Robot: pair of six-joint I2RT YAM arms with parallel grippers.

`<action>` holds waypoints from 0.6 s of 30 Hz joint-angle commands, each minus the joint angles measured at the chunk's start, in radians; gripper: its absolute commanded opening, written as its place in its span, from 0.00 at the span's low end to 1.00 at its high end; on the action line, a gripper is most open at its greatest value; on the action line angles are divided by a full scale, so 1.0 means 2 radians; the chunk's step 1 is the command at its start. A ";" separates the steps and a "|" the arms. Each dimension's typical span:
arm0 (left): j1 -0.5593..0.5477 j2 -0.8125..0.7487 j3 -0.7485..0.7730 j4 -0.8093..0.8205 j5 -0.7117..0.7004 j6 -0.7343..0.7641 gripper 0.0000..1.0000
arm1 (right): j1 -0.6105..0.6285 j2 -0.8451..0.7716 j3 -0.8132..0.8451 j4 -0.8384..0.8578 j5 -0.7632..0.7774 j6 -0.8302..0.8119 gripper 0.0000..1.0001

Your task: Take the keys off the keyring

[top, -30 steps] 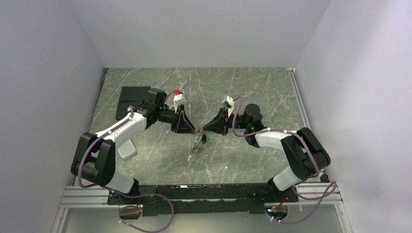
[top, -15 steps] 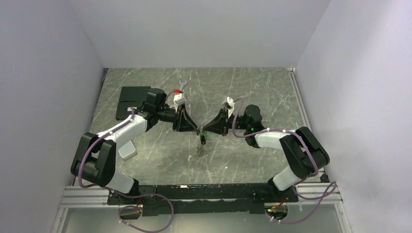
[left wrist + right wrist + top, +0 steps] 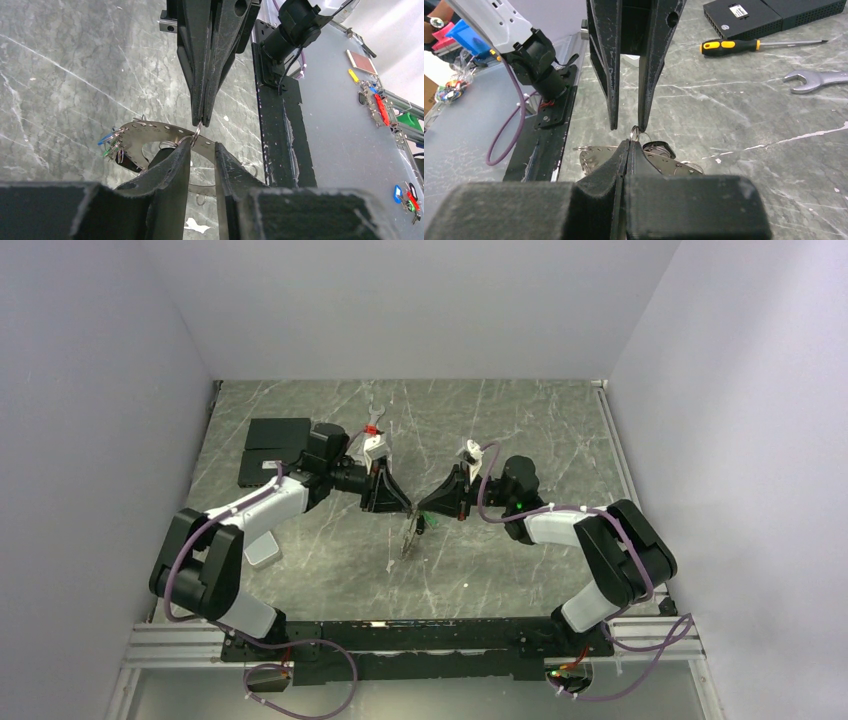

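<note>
The keyring (image 3: 150, 131) is a flat metal hoop with small holes; it hangs well above the table between my two grippers. It also shows in the top view (image 3: 409, 537) and the right wrist view (image 3: 594, 155). The keys (image 3: 110, 142), tiny with blue and green heads, dangle at its right side on small rings. My right gripper (image 3: 629, 142) is shut on a small split ring (image 3: 635, 132) attached to the hoop. My left gripper (image 3: 202, 145) faces it tip to tip, jaws slightly open, one fingertip (image 3: 186, 144) beside that split ring.
A black fob (image 3: 659, 148) hangs on the hoop. A silver wrench (image 3: 819, 80), a yellow-handled screwdriver (image 3: 729, 46) and black boxes (image 3: 774, 12) lie on the far side. A pale block (image 3: 262, 552) sits by the left arm. The black base rail (image 3: 272, 100) runs near.
My left arm has shifted right, bringing its gripper tip to the right gripper's tip. The hanging hoop has swung slightly. The right arm has stayed put.
</note>
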 commanded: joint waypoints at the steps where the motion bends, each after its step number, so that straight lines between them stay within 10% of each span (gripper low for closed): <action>1: -0.010 0.008 -0.003 0.016 -0.001 -0.004 0.27 | 0.001 -0.002 0.005 0.048 -0.010 0.004 0.00; 9: -0.013 0.016 -0.004 0.018 -0.017 0.000 0.26 | 0.000 0.004 0.005 0.059 -0.012 0.014 0.00; 18: -0.013 0.008 0.023 -0.045 -0.029 0.026 0.00 | 0.000 -0.003 0.017 -0.002 -0.008 -0.025 0.00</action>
